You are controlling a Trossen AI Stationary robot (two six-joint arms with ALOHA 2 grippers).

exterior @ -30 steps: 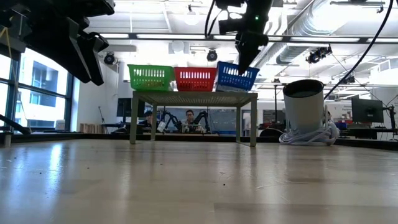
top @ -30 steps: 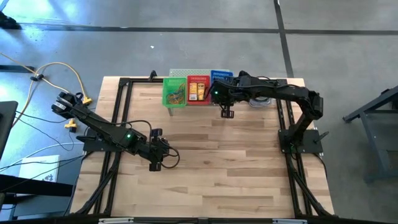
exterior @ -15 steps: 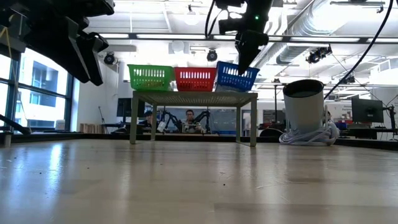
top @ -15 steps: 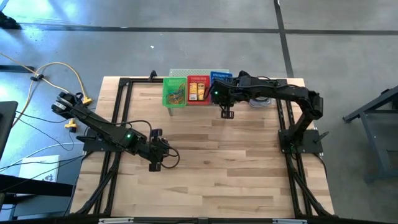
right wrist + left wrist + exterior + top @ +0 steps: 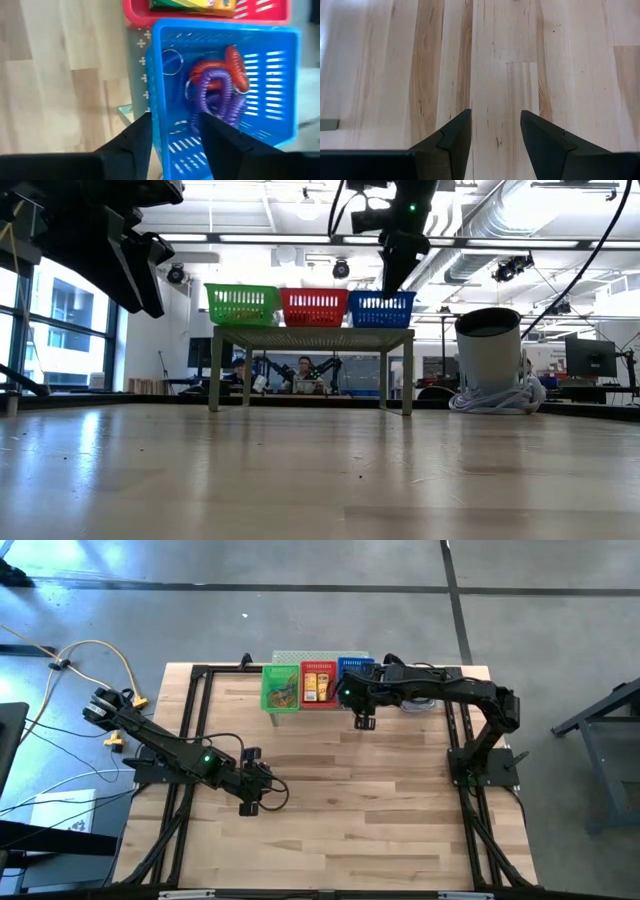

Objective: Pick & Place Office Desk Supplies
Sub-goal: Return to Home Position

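Observation:
The blue basket stands level on the pale green shelf, beside the red basket and the green basket. Red and purple coiled loops lie in the blue one. Yellow-orange packets lie in the red one. My right gripper is open over the blue basket's near wall, one finger outside it and one over the inside. My left gripper hangs open above bare table at the near left.
A grey cylinder with a white cable coiled at its foot stands on the table to the right of the shelf. Black frame rails run along the table's sides. People sit in the room behind the shelf.
My right gripper has opened and let go of the blue basket. The basket, which was tilted with one end raised, has dropped back level onto the shelf.

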